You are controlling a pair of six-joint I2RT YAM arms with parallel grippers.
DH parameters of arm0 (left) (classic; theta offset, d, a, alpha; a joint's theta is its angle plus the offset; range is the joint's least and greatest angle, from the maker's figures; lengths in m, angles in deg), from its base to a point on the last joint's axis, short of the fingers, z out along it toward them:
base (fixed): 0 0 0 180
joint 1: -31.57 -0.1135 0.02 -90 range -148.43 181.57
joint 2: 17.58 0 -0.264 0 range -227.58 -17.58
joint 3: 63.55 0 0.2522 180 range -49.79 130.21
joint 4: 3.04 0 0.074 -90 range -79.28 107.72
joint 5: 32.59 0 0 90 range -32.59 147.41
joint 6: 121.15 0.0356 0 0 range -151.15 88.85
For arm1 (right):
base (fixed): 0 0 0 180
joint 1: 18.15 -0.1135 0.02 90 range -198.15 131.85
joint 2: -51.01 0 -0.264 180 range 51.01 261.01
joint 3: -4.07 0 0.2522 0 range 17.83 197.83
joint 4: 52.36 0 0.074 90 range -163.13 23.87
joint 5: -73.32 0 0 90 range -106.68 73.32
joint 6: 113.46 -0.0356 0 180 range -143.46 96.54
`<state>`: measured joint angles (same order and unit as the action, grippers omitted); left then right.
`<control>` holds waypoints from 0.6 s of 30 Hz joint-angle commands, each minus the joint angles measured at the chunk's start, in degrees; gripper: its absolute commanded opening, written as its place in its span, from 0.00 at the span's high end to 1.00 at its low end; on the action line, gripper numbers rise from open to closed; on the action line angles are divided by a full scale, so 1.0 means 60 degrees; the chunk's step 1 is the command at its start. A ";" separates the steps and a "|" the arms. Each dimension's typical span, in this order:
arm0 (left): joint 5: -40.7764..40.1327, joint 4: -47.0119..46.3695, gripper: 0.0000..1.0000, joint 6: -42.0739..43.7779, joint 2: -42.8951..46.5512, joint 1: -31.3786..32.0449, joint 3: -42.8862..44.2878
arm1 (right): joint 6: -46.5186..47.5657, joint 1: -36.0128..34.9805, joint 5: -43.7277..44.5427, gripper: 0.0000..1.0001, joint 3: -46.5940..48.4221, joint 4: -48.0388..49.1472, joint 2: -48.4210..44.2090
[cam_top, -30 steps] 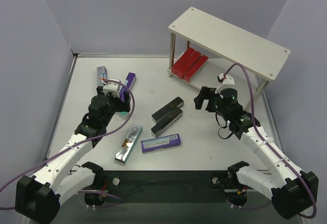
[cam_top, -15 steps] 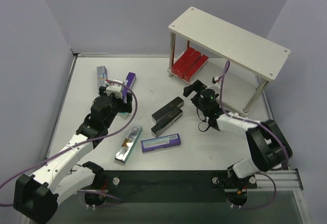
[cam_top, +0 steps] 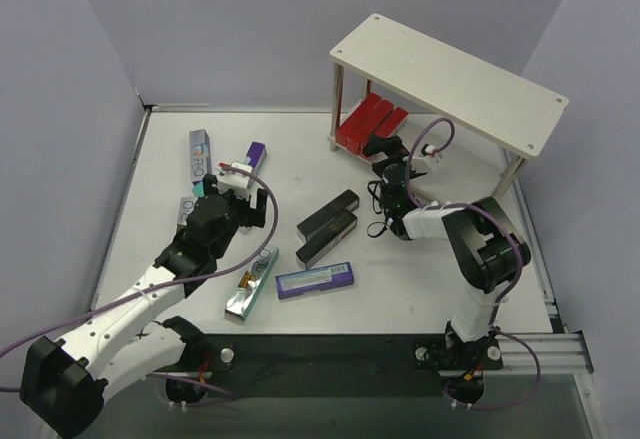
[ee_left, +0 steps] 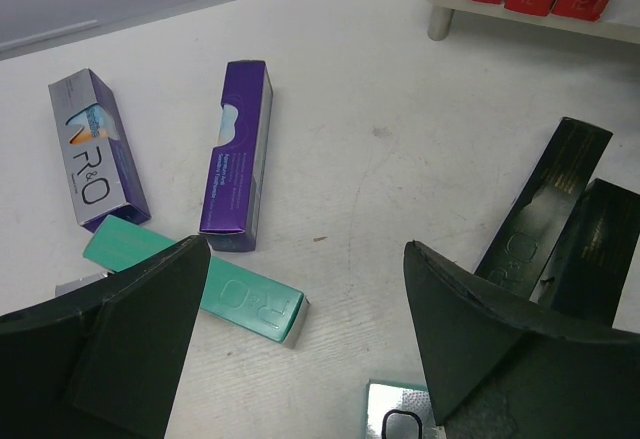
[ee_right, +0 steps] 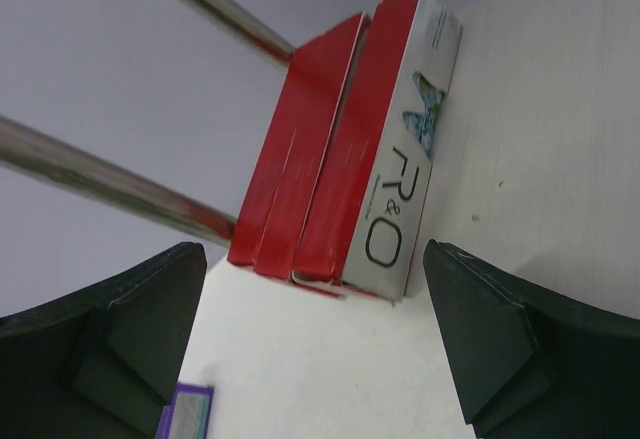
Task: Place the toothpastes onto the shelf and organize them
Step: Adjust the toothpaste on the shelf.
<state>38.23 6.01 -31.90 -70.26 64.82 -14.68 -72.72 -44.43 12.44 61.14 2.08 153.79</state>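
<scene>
The shelf (cam_top: pixel 450 74) stands at the back right, with three red toothpastes (cam_top: pixel 370 124) side by side on its lower board (ee_right: pixel 540 109). My right gripper (cam_top: pixel 385 149) is open just in front of their near ends (ee_right: pixel 340 159), touching nothing. Over the left of the table my left gripper (cam_top: pixel 248 191) is open and empty. Its wrist view shows a purple carton (ee_left: pixel 240 154), a silver-and-purple carton (ee_left: pixel 95 149) and a teal carton (ee_left: pixel 200 284) lying beneath my left gripper (ee_left: pixel 305 257). Two black cartons (cam_top: pixel 328 227) lie mid-table.
A purple-and-silver carton (cam_top: pixel 315 279) and a silver-faced carton (cam_top: pixel 250 281) lie near the front of the table. The shelf's thin metal legs (ee_right: pixel 100 184) stand close to my right gripper (ee_right: pixel 312 254). Grey walls close the table's left and back sides.
My right arm has swung back and left, bringing its gripper from mid-table to the red cartons on the lower board. My left gripper has shifted slightly right and nearer.
</scene>
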 commanded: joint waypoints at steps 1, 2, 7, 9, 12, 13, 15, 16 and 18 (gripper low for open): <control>-0.0407 -0.0577 0.10 0.0302 0.0138 0.0258 -0.0007 | 0.0050 0.0365 0.1240 0.05 0.0472 0.1596 0.0432; -0.0465 -0.0563 0.10 0.0330 0.0153 0.0331 -0.0007 | 0.0021 0.0454 0.1022 0.05 0.0530 0.1785 0.0549; -0.0524 -0.0592 0.10 0.0345 0.0153 0.0522 -0.0022 | 0.0196 0.0908 0.0362 0.06 0.1422 0.1817 0.1326; -0.0539 -0.0606 0.10 0.0360 0.0153 0.0609 -0.0022 | 0.0255 0.1011 0.0259 0.06 0.1614 0.1787 0.1574; -0.0553 -0.0621 0.10 0.0375 0.0124 0.0697 -0.0022 | 0.0328 0.1172 0.0185 0.06 0.1980 0.1729 0.1853; -0.0553 -0.0607 0.10 0.0375 0.0124 0.0712 -0.0022 | 0.0328 0.1201 0.0054 0.06 0.2082 0.1612 0.1912; -0.0539 -0.0621 0.10 0.0375 0.0109 0.0741 -0.0037 | 0.0401 0.1319 -0.0122 0.06 0.2434 0.1523 0.2160; -0.0553 -0.0621 0.10 0.0375 0.0124 0.0756 -0.0022 | 0.0401 0.1362 -0.0268 0.06 0.2522 0.1422 0.2278; -0.0553 -0.0607 0.10 0.0360 0.0109 0.0756 -0.0051 | 0.0357 0.1421 -0.0356 0.06 0.2815 0.1289 0.2512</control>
<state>35.74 5.57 -30.42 -70.22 69.02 -14.70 -71.17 -36.96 12.42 73.80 6.91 166.82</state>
